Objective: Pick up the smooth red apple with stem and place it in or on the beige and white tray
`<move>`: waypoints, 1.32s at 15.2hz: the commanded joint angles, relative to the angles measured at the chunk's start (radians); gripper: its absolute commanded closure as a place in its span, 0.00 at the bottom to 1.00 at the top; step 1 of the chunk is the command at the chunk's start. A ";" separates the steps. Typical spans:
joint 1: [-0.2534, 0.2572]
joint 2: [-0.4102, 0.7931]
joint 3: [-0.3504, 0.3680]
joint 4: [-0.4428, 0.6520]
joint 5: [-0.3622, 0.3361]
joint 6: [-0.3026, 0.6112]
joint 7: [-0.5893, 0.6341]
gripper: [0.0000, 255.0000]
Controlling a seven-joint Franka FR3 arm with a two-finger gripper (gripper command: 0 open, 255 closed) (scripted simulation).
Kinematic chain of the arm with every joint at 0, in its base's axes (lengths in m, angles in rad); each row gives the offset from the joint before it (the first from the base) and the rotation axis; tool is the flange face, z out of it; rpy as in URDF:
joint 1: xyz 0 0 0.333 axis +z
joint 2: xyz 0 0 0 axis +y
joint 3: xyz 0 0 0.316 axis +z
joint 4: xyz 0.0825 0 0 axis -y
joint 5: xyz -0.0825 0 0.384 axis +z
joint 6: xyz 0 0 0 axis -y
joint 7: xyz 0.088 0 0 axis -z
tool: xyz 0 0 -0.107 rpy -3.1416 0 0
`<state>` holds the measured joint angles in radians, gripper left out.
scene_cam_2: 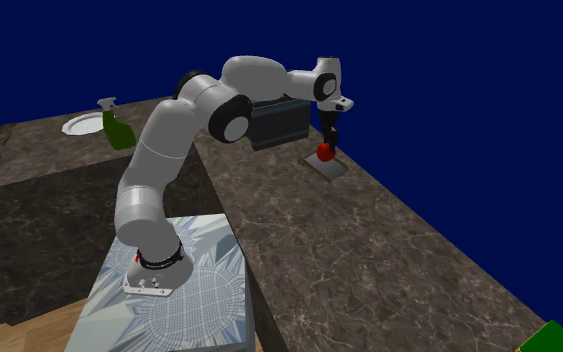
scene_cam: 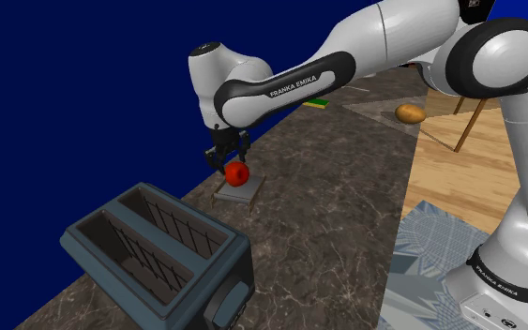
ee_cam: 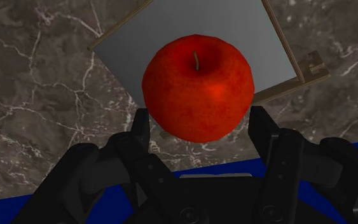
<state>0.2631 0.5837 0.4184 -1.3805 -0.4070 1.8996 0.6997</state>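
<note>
Dark marbled desk stretches across my shoulder feed, with flat blue behind it. On the wrist feed I see the jaws pinching the red apple, one finger against each side, its stem facing the camera. The apple hangs over the tray, a pale grey sheet with a beige rim; I cannot tell whether they touch. A blue-grey toaster stands near the tray, and a brown oval thing lies well apart.

A glossy red apple, stem pointing back at the claw, sat clasped between its fingers. The flat grey, beige-rimmed tray lay just beneath.
</note>
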 commanded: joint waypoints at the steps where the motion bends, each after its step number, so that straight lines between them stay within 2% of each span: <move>1: 0.000 0.000 0.000 0.000 0.000 0.000 0.000 1.00; 2: 0.000 0.000 0.000 0.000 0.000 0.000 0.000 1.00; 3: 0.000 0.000 0.000 0.000 0.000 0.000 0.000 0.00; 8: 0.000 0.000 0.000 0.000 0.000 0.000 0.000 0.00; 12: 0.018 -0.022 0.011 0.092 0.016 -0.110 -0.015 0.00; 20: 0.018 -0.022 0.011 0.092 0.016 -0.110 -0.015 0.00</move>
